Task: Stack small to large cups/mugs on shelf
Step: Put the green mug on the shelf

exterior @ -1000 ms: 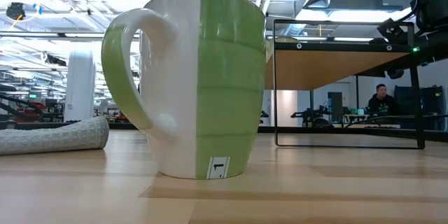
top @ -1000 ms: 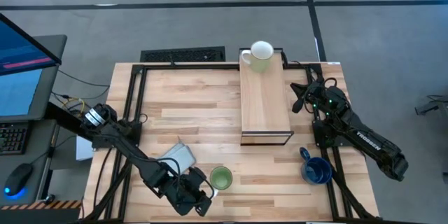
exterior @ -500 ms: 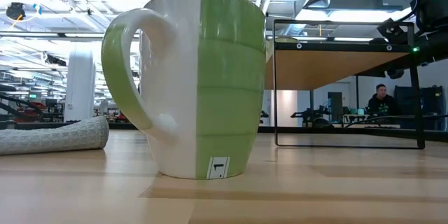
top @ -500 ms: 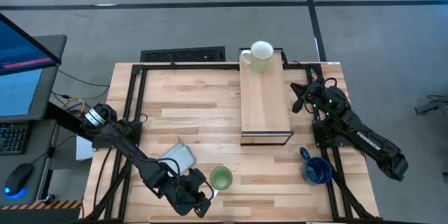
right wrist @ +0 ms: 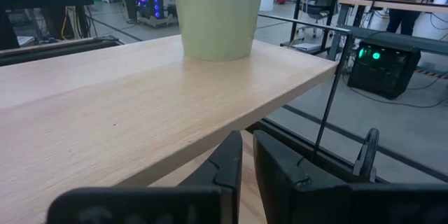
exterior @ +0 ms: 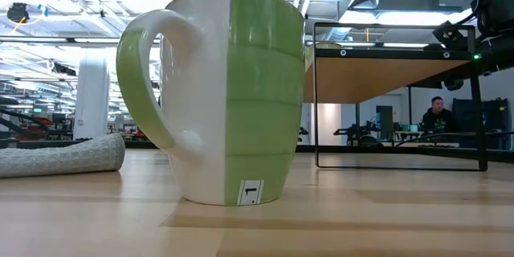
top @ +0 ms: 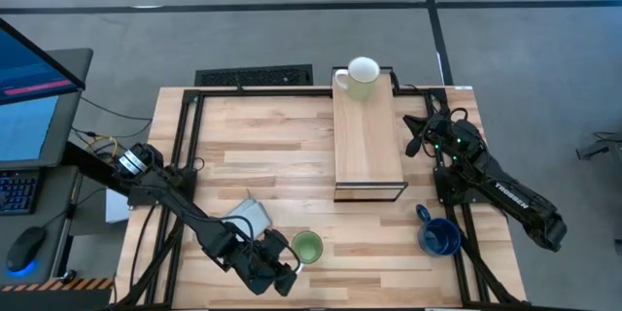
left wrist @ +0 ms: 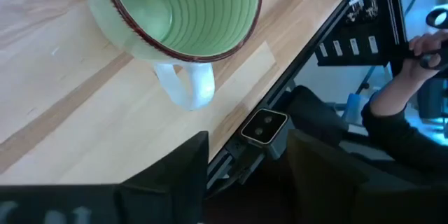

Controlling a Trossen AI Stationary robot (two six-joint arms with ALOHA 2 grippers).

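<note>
- Green mug (top: 307, 247) upright near the table's front edge, mouth up, handle toward that edge and the left gripper (top: 280, 277).
- Left gripper just beside the handle, fingers spread, holding nothing.
- White mug (top: 362, 77) upright on the shelf's (top: 368, 146) far end; shelf's long axis runs front to back.
- Blue mug (top: 439, 236) upright on the table, front right, handle pointing away from the front edge.
- Right gripper (top: 416, 136) beside the shelf, fingers nearly together, empty.

Two dark jointed arms, the right arm (top: 496, 190) bearing white lettering.
</note>
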